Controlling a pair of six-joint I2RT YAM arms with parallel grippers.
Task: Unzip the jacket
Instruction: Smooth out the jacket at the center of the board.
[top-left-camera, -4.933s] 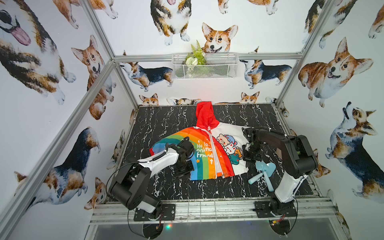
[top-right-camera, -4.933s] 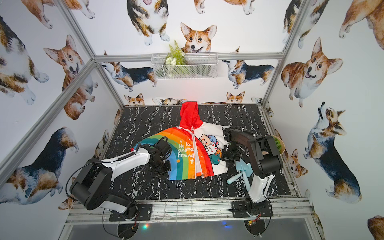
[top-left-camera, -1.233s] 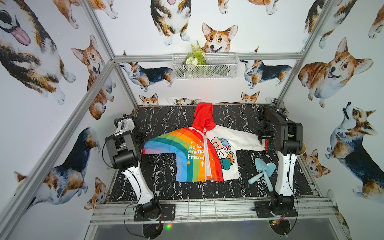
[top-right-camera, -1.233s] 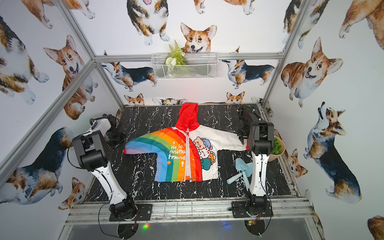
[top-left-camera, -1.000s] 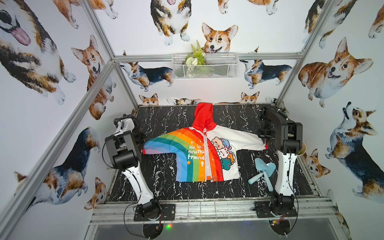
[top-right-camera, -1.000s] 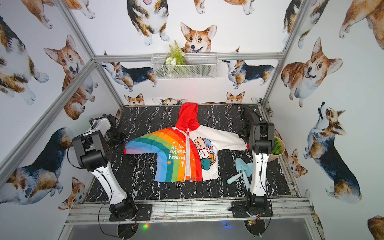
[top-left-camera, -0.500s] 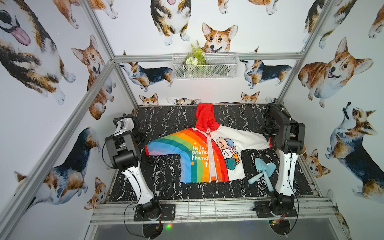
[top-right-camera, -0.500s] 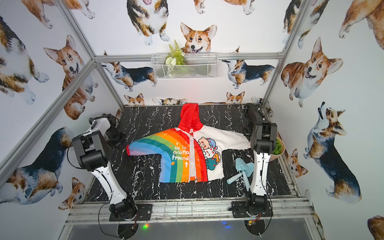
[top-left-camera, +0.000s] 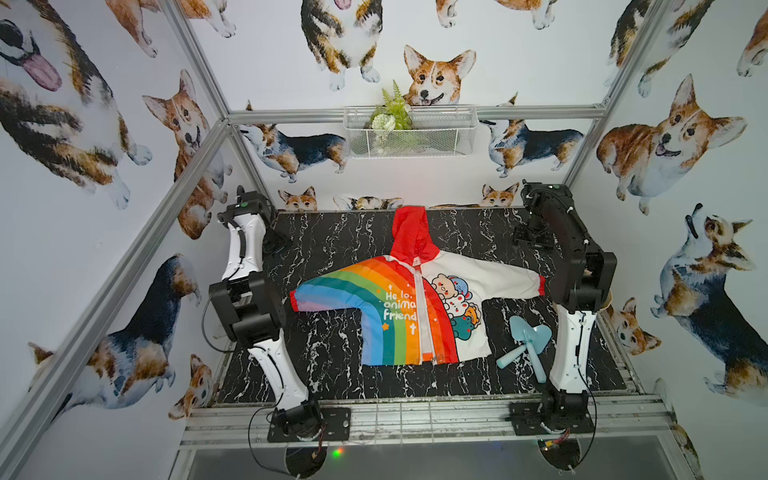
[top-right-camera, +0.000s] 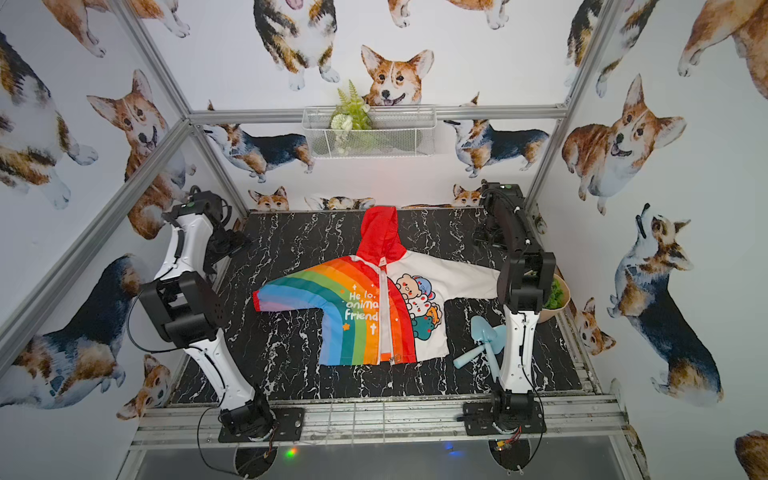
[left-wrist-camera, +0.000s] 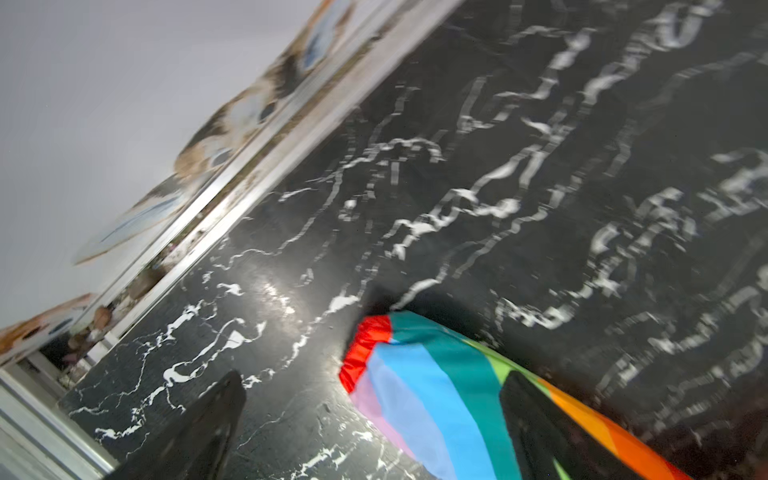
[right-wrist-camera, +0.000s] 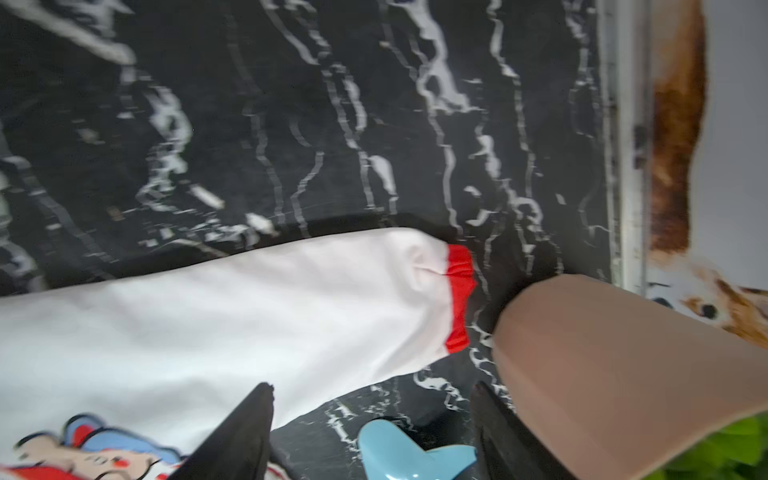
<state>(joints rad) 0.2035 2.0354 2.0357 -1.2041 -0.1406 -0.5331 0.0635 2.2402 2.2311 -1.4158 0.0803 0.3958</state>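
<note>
The jacket (top-left-camera: 415, 303) (top-right-camera: 374, 307) lies flat in the middle of the black marble table, red hood toward the back and both sleeves spread out. Its white front zipper (top-left-camera: 422, 316) runs closed from neck to hem. My left gripper (top-left-camera: 276, 245) (left-wrist-camera: 374, 376) hangs open above the rainbow sleeve's red cuff (left-wrist-camera: 365, 353), holding nothing. On the other side, my right gripper (top-left-camera: 530, 239) (right-wrist-camera: 372, 388) is open above the white sleeve (right-wrist-camera: 249, 311) near its red cuff (right-wrist-camera: 459, 299), and it is empty too.
Two pale blue toy shovels (top-left-camera: 528, 345) (right-wrist-camera: 399, 453) lie at the front right, beside the jacket's hem. A tan pot (right-wrist-camera: 602, 353) with green leaves (top-right-camera: 555, 295) stands at the right table edge. A wire basket (top-left-camera: 409, 133) with a plant hangs on the back wall.
Both grippers went from shut to open and let go of the sides of the jacket's body. The jacket settled onto the table, its sleeves spread wider.
</note>
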